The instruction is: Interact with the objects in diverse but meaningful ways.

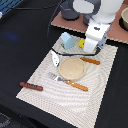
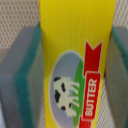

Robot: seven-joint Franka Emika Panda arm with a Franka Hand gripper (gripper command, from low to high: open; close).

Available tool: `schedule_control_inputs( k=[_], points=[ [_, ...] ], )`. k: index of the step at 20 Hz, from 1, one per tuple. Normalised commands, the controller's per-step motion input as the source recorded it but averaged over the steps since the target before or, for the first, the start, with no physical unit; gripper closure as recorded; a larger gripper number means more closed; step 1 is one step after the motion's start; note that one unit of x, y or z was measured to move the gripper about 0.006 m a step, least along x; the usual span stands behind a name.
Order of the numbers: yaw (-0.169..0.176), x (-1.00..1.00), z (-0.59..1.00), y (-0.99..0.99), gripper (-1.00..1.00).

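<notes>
In the wrist view a yellow packet (image 2: pixel 75 45) with a red mark, a cow picture and the word BUTTER fills the space between my gripper's (image 2: pixel 74 70) two grey-green pads (image 2: pixel 24 75), which press on both its sides. In the exterior view only a yellow corner of the packet (image 1: pixel 81 44) shows beside the white arm (image 1: pixel 96 35), at the placemat's far edge. The pale blue carton (image 1: pixel 66 39) stands just to the exterior view's left of it. The dark red-brown sausage (image 1: pixel 31 86) lies at the mat's near left edge. A small white oblong piece (image 1: pixel 55 59) lies left of the plate.
A tan round plate (image 1: pixel 73 69) sits mid-placemat (image 1: pixel 97 95), with an orange-handled fork (image 1: pixel 67 81) in front and an orange-handled knife (image 1: pixel 90 60) behind. Grey pots (image 1: pixel 70 10) and a bowl (image 1: pixel 124 19) stand on a brown board at the back. A black cable crosses the mat's far corner.
</notes>
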Motion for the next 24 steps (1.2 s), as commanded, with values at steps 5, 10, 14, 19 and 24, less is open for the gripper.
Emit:
schedule_control_inputs(
  k=[5, 10, 14, 19, 24],
  points=[
    [0.067, -0.3, 0.91, 0.09, -1.0],
    [0.051, -0.61, 0.69, 0.08, -1.0],
    [0.009, -0.84, 0.49, -0.01, -1.0],
    [-0.005, -0.97, 0.07, -0.08, -1.0],
    [-0.023, -0.96, -0.1, -0.15, -1.0]
  ],
)
